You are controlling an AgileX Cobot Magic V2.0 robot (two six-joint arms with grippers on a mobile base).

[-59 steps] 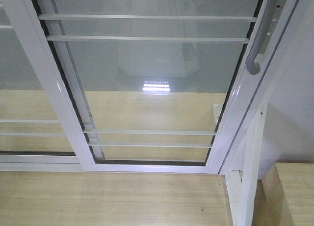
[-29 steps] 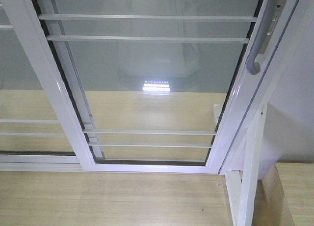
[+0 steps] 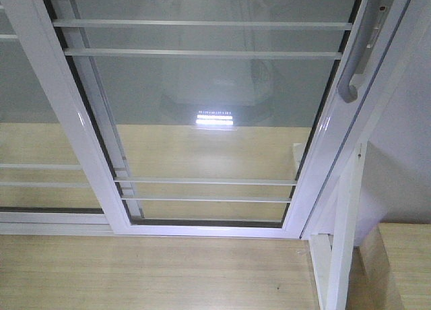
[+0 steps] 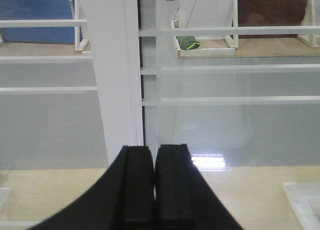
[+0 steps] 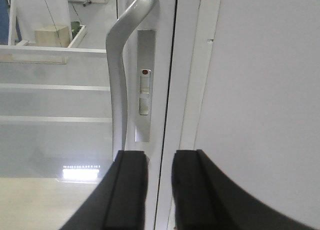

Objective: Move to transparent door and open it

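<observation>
The transparent door [image 3: 209,87] fills the front view: clear glass, thin white bars, a glossy white frame. Its curved grey pull handle [image 3: 355,57] runs up the right stile. In the right wrist view the pull handle [image 5: 117,80] rises just ahead, next to a narrow lock plate [image 5: 144,85]. My right gripper [image 5: 160,157] is open; its left finger [image 5: 131,170] covers the handle's lower end, and the stile's edge lies between the fingers. My left gripper [image 4: 155,152] is shut on nothing, facing the door's left stile [image 4: 117,90]. Neither arm shows in the front view.
A second white-framed glass panel [image 3: 27,141] sits behind at the left. A white wall [image 3: 411,141] adjoins the door on the right, with a white post [image 3: 343,242] and a pale wooden block [image 3: 397,269] below it. The floor [image 3: 155,269] is light wood.
</observation>
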